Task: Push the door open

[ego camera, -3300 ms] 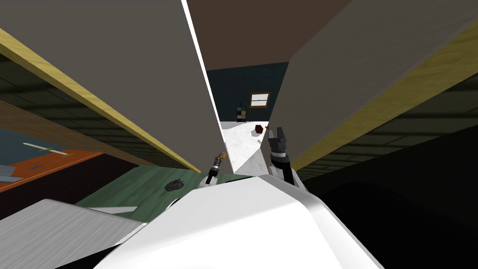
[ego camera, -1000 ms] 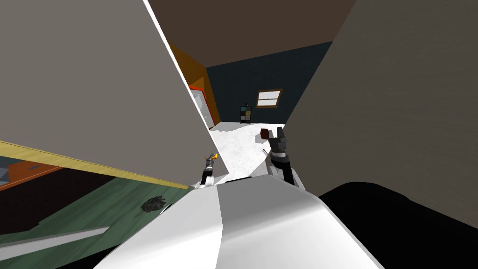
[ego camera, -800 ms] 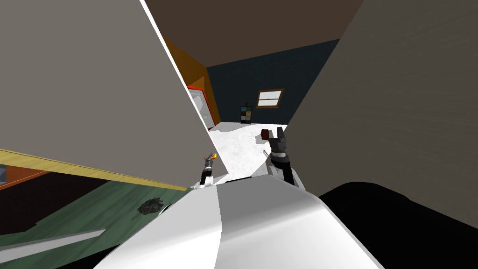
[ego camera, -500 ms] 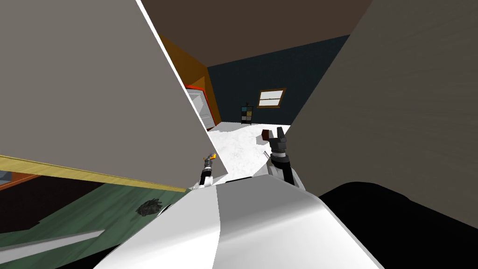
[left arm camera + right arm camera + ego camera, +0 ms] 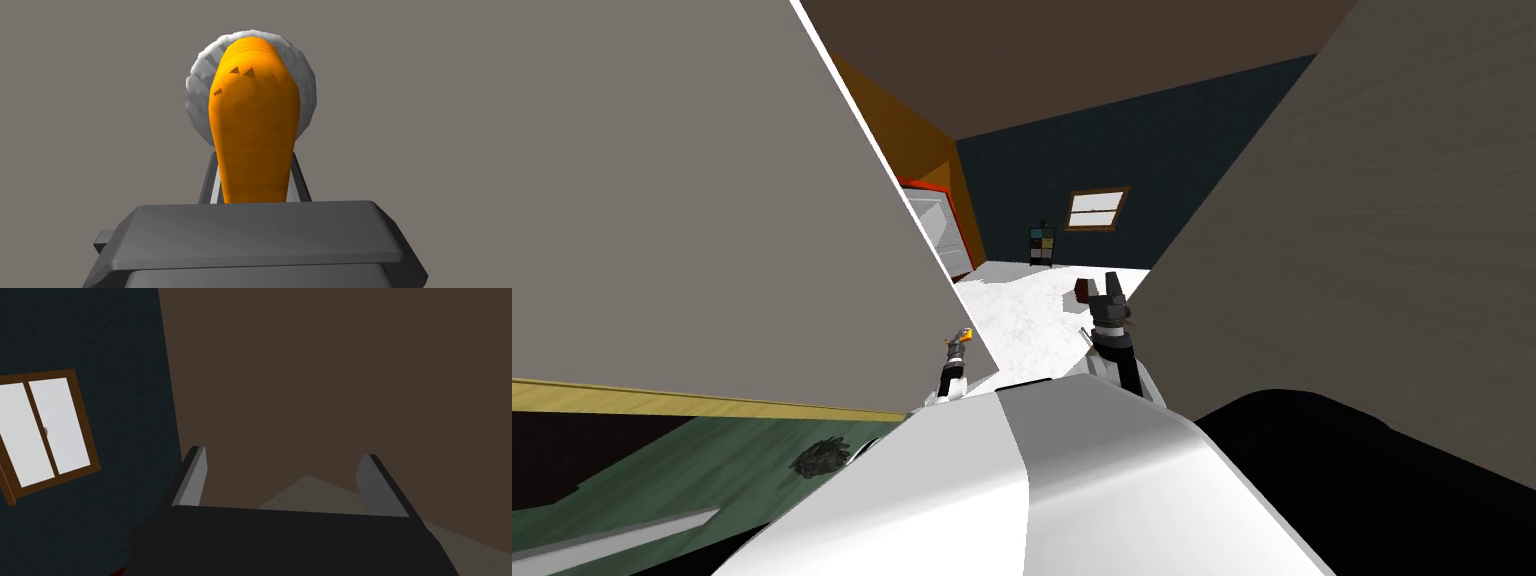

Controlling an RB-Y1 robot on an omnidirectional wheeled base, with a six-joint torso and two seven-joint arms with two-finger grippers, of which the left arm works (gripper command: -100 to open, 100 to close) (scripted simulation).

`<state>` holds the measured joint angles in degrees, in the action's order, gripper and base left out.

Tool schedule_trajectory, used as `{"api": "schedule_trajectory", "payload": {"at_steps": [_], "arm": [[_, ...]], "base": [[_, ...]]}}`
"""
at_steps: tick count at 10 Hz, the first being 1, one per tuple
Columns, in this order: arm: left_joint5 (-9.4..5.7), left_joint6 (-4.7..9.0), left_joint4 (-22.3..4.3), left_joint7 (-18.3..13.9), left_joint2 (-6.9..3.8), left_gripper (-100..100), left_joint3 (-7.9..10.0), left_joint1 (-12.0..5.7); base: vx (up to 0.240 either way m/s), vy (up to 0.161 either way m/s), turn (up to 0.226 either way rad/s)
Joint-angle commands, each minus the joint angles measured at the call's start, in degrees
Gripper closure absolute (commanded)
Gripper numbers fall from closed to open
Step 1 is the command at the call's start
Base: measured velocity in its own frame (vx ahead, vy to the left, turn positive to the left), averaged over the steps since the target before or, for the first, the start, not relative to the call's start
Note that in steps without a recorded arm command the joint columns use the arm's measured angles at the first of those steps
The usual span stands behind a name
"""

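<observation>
Our left gripper (image 5: 961, 343) is clamped on the rounded orange lever handle (image 5: 255, 130), its thin fingers (image 5: 212, 183) pressing the handle's two sides. Behind the handle sits a round, light grey faceted rose (image 5: 303, 85) on the flat grey door panel (image 5: 712, 200). In the head view the door takes up the left of the scene. Its thin white edge (image 5: 882, 170) runs down to the handle just to the left of the near end of the opening. Since three seconds ago the door has swung well away to the left. The gap between its edge and the plain grey wall (image 5: 1362, 250) on the right was a narrow slit then and is now broad; over the last second it has widened a little more. More of the far room shows through it: an orange side wall (image 5: 912, 130), a white inner door in a red frame (image 5: 932, 215), the white marbled floor (image 5: 1022, 310), a small dark red-brown box (image 5: 1084, 289) and a brown-framed window (image 5: 1097, 208) in the dark blue far wall (image 5: 1112, 150). The yellow strip (image 5: 662, 400) under the door's side lies lower and flatter than before. Our right gripper (image 5: 1113, 283) is raised near the right wall, where it was before, its two blade fingers (image 5: 192, 480) spread wide apart and holding nothing.
</observation>
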<state>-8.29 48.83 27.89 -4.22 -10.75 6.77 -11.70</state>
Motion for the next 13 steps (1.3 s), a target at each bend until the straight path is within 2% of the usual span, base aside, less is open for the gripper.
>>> {"api": "schedule_trajectory", "payload": {"at_steps": [1,4,5,13], "arm": [[-0.63,0.00,-0.42,0.56,-0.24,100,1.04,-0.15],[-1.53,0.09,-0.65,1.21,-0.48,100,2.48,-0.01],[-1.53,0.09,-0.65,1.21,-0.48,100,2.48,-0.01],[-5.06,0.44,-1.57,3.74,-1.42,100,8.11,0.54]], "base": [[0.130,0.009,0.043],[0.183,-0.034,0.041],[0.140,-0.008,0.027],[0.198,-0.039,0.057]]}}
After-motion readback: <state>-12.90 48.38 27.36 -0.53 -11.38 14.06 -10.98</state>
